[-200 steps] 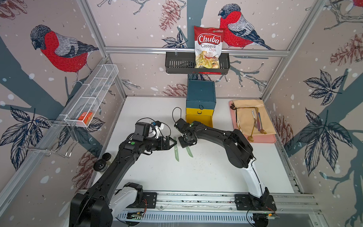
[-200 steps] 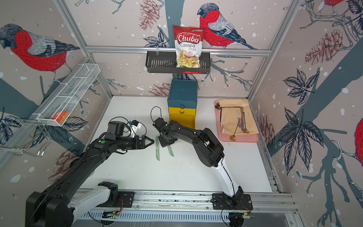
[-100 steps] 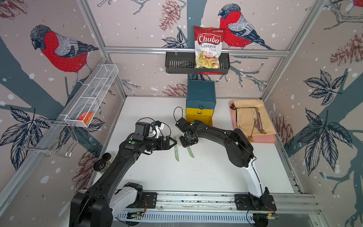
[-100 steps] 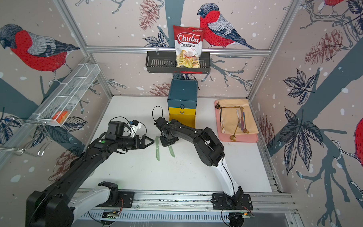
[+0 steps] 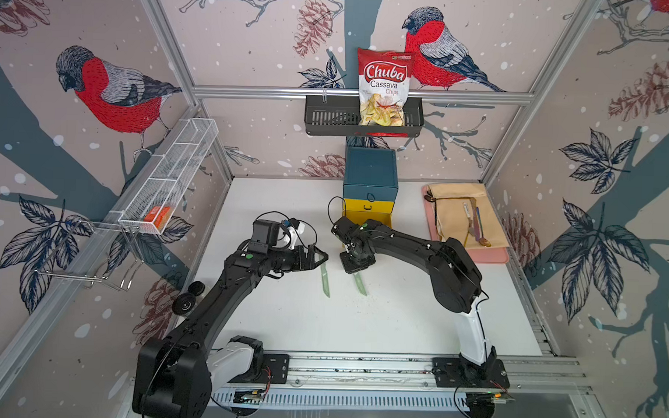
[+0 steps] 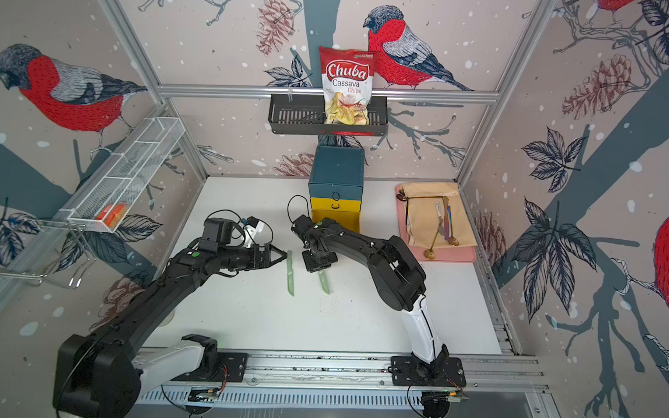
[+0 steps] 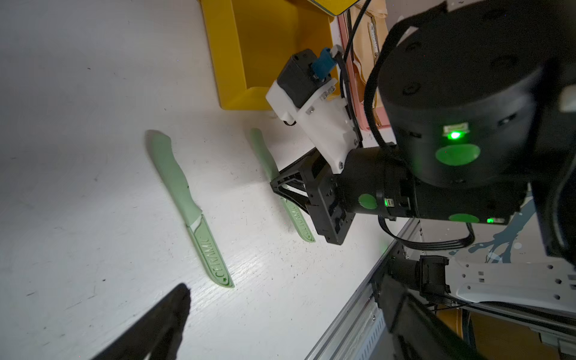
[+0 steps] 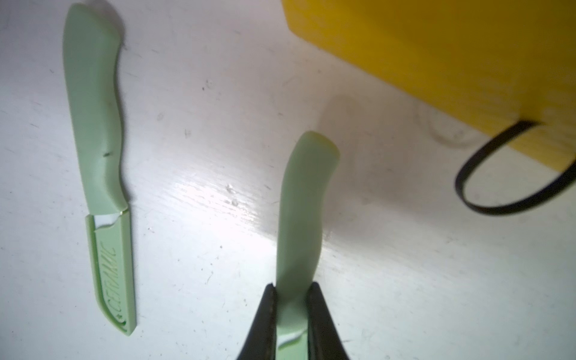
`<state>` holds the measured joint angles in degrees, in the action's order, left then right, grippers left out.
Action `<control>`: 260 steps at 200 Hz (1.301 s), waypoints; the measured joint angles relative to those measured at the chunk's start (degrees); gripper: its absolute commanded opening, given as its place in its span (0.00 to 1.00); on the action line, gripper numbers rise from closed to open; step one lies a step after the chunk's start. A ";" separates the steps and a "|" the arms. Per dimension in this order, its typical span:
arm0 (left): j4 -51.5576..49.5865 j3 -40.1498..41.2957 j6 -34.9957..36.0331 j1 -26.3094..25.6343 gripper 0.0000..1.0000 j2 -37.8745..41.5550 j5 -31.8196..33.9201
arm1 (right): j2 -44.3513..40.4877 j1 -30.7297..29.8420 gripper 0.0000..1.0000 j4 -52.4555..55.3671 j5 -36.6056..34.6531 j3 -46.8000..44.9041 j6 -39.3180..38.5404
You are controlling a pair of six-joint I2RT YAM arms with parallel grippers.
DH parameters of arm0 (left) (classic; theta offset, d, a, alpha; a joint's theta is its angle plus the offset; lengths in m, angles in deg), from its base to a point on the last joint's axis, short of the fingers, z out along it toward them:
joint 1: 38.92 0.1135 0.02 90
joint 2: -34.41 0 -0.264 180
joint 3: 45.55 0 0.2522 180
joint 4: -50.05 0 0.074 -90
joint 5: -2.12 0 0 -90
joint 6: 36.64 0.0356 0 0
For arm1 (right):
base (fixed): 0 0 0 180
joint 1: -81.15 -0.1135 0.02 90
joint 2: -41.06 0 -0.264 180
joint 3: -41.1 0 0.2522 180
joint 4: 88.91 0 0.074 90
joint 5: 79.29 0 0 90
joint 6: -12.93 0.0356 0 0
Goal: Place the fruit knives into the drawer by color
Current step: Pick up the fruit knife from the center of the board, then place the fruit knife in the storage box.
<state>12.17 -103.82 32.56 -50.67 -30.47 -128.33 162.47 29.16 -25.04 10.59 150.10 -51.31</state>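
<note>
Now, two slim sage green fruit knives lie near the middle of the flat white table (image 5: 379, 318). Each one has its handle toward 12 o'clock and its covered blade toward 6 o'clock. The word CERAMIC is on each cover.

The first green knife (image 5: 360, 283) (image 8: 300, 212) is pinched by the right claw (image 5: 355, 269) (image 8: 293, 288). The claw's two black fingers (image 8: 266, 311) press on both sides, close to where the handle meets the cover. I cannot tell if this knife is up off the table.

The second green knife (image 5: 325, 280) (image 7: 184, 199) lies flat at 9 o'clock of the first one, near it but not touching.

The left claw (image 5: 321, 260) is spread wide and holds nothing. It sits at 9 o'clock of the second knife's handle end, just beside it.

At 12 o'clock from the knives stands the small box-shaped chest of drawers (image 5: 370, 173), dark teal on top and yellow below. Its bottom yellow drawer (image 6: 342, 221) (image 7: 271, 46) is pulled out toward the knives.

At 2 o'clock lies a flat pink tray (image 5: 492, 257) with a tan cloth (image 5: 451, 210) on it, and some brown and metal cutlery (image 5: 474, 226) lies on the cloth.

Higher up at 12 o'clock, a black slotted wall basket (image 5: 328, 118) holds a red and white bag of Chuba cassava chips (image 5: 383, 89).

At 10 o'clock a white wire shelf (image 5: 165, 177) hangs on the side wall — a small orange box (image 5: 157, 217) sits in its near end.
</note>
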 measured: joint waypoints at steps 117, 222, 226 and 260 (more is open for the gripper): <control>2.19 -4.50 0.22 0.00 0.97 -4.98 -1.51 | -6.40 1.75 0.00 2.95 2.12 -1.16 32.09; 2.40 -5.60 0.33 0.00 0.97 -5.73 -2.01 | -31.63 5.20 0.00 -25.42 1.66 -30.73 74.79; 2.40 -5.68 0.33 0.00 0.97 -5.77 -2.03 | -32.41 5.29 0.00 -26.69 1.14 -30.93 75.54; 2.43 -8.02 0.28 0.00 0.97 -7.93 -2.58 | -33.14 9.44 0.00 -33.03 -2.16 -28.22 79.08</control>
<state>14.59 -111.84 32.84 -50.67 -38.40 -130.91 129.33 38.60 -58.06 8.43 121.89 27.76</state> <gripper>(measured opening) 0.971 0.150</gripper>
